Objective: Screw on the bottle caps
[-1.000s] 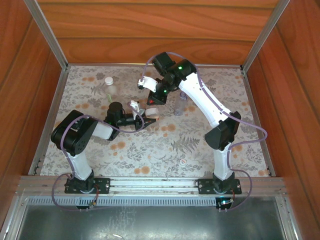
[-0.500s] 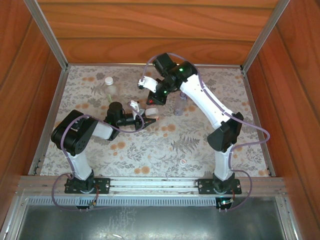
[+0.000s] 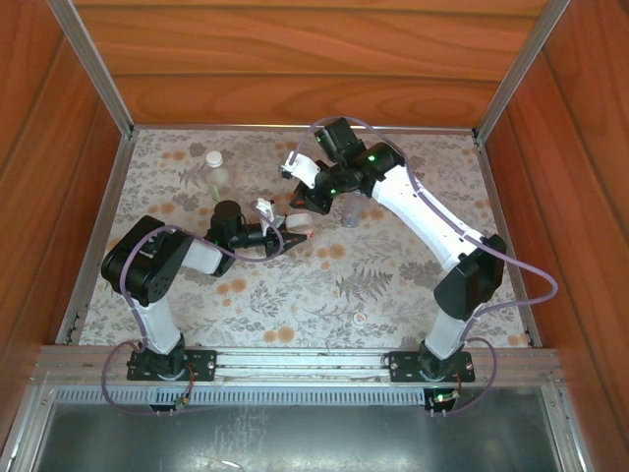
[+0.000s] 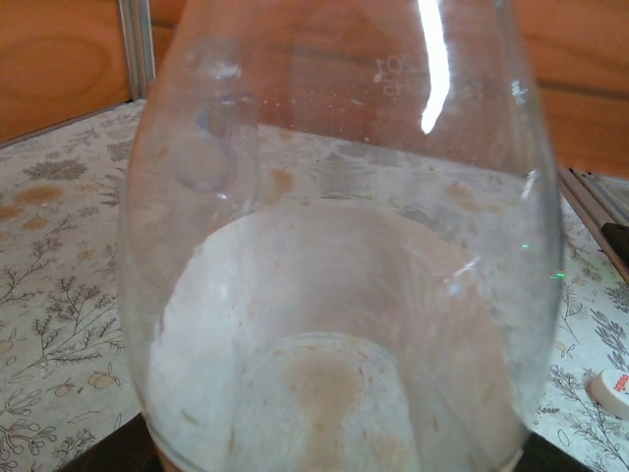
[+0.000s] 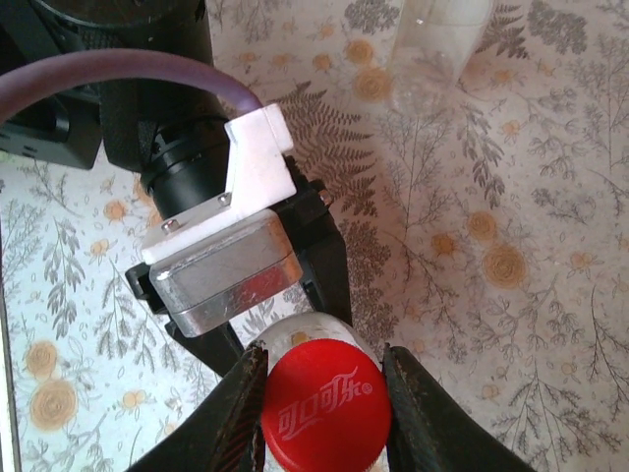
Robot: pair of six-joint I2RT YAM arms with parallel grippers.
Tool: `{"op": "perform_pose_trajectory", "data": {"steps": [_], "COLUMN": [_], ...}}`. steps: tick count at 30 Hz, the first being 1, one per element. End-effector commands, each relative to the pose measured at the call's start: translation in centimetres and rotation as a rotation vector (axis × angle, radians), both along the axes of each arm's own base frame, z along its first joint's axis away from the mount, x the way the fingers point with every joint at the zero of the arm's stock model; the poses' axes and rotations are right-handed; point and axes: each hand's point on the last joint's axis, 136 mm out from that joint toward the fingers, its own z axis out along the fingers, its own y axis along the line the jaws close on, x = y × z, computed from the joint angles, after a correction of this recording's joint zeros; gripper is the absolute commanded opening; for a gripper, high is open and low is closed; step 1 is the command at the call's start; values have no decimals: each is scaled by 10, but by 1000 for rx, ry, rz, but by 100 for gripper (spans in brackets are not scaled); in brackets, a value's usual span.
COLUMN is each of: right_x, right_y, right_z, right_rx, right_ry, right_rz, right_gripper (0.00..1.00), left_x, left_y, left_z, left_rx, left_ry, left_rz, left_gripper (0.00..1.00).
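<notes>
My left arm lies low, forearm stretched toward the table's middle, left gripper (image 3: 292, 234) clamped on the clear bottle (image 4: 344, 246). My right arm reaches far and bends down over it, right gripper (image 5: 325, 393) pinching the red cap (image 5: 325, 415) at the bottle's mouth between 2 fingers.

The bottle (image 4: 334, 295) was blurred and ran past the top and bottom picture edges. A white cap (image 4: 614, 385) was cut off at right. The red cap (image 5: 326, 405) hid the bottle's neck.
</notes>
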Motion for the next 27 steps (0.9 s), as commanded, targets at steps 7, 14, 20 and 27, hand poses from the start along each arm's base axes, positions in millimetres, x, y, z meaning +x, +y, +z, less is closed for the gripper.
{"op": "perform_pose_trajectory", "data": {"steps": [7, 14, 20, 27], "right_x": [2, 9, 12, 17], "right_y": [-4, -7, -9, -9], "right_z": [-28, -25, -26, -25], "right_rx": [66, 138, 188, 239], "right_ry": [37, -29, -41, -59], "right_rz": [-101, -165, -213, -262], "right_gripper": [33, 34, 35, 36], "left_x": [-7, -7, -6, -6], "left_y": [8, 7, 7, 7], "left_z": [-45, -44, -44, -44], "left_rx": [80, 80, 79, 78], "left_ry": [191, 188, 189, 191], "left_rz": [7, 5, 5, 4], "left_gripper": [48, 48, 48, 49]}}
